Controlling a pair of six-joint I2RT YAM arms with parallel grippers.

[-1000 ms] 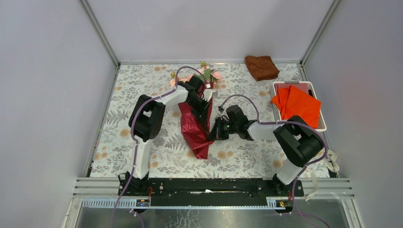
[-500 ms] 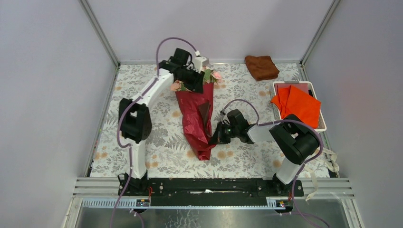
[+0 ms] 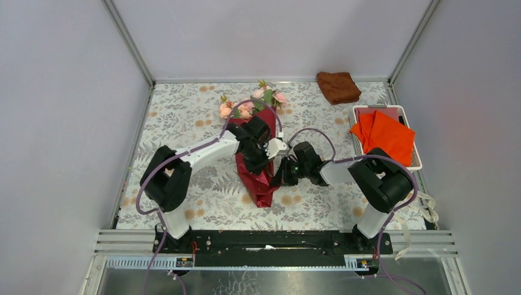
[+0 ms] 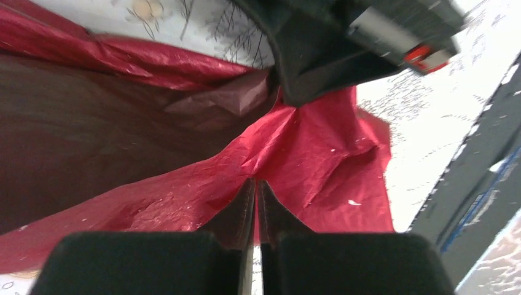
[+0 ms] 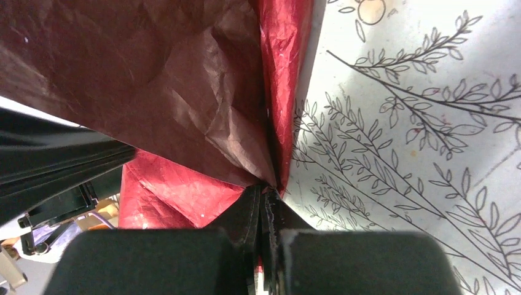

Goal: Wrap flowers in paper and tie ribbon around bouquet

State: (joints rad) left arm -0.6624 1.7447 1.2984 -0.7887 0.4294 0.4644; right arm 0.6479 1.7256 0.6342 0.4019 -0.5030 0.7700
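The flowers (image 3: 252,106), pink roses with green leaves, lie at the back of the mat, their stems inside the dark red paper (image 3: 255,184). The paper runs from them toward the near edge as a long, crumpled cone. My left gripper (image 3: 265,163) is low over the middle of the cone, shut on nothing. My right gripper (image 3: 276,179) is shut on the paper's right edge (image 5: 153,80), just beside the left one. A cream-white strip, seemingly the ribbon (image 3: 430,209), lies by the right arm's base.
A brown folded cloth (image 3: 338,87) lies at the back right. A white basket (image 3: 376,108) holding bright orange sheets (image 3: 386,135) stands along the right wall. Grey walls enclose the flowered mat, and a black rail (image 3: 270,241) runs along the near edge.
My left arm lifted from the paper and reached back over the flowers, then came back over the cone's middle, shut on nothing. The right gripper kept its hold, barely moving.
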